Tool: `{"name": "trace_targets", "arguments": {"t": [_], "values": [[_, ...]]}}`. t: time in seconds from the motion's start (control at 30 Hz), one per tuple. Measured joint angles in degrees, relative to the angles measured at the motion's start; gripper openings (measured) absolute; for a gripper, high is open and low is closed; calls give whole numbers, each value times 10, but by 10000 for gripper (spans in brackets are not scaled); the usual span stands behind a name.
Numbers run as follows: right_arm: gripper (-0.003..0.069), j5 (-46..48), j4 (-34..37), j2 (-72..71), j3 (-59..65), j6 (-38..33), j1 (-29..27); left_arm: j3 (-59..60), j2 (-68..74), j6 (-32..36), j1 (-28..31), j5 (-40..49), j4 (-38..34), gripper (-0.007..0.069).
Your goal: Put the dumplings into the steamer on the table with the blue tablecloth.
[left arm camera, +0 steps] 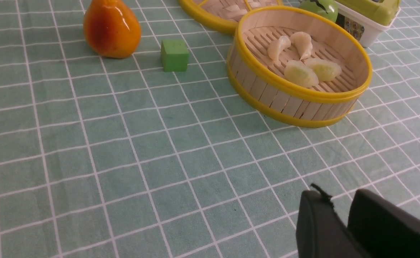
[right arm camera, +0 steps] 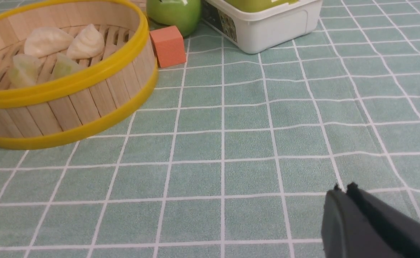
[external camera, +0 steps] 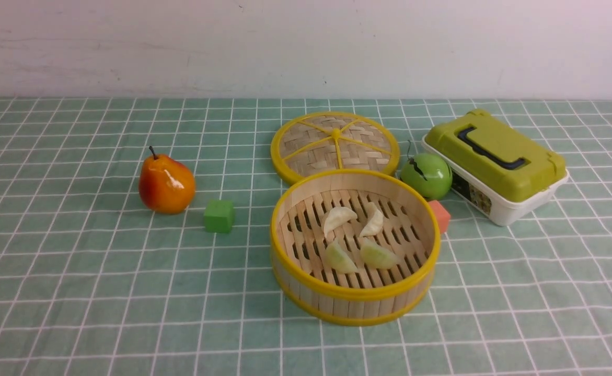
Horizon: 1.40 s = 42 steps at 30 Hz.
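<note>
All 4 dumplings [external camera: 357, 237] resting inside the steamer [external camera: 354, 302] on the blue tablecloth [external camera: 102, 292]. Left gripper [left arm camera: 341, 218] slightly parted, empty; right gripper [right arm camera: 343, 206] pressed closed, empty. Both pulled back nearside of the steamer, the right one nearer.

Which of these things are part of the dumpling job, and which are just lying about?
Part of the job:
- dumplings, all four in the steamer
- steamer
- tablecloth

Just lying about:
- lid
- pear
- green cube
- orange cube
- green apple
- lunchbox
</note>
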Motion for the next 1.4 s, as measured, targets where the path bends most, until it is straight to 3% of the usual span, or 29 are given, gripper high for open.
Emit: {"name": "trace_targets", "arguments": {"t": [0.43,0.53,0.67,0.77,0.97,1.13,1.4], "values": [[9,0,0,0,0,0,0,0,0,0,0,0,6,133],[10,0,0,0,0,0,0,10,0,-6,5,-36,6,131],[13,0,0,0,0,0,0,39,0,9,67,-161,5,71],[18,0,0,0,0,0,0,80,-5,68,154,-268,-8,-15],[22,0,0,0,0,0,0,174,-40,133,290,-395,-70,-14],[22,0,0,0,0,0,0,254,-99,135,358,-420,-86,-14],[34,0,0,0,0,0,0,319,-120,78,384,-382,-87,-14]]}}
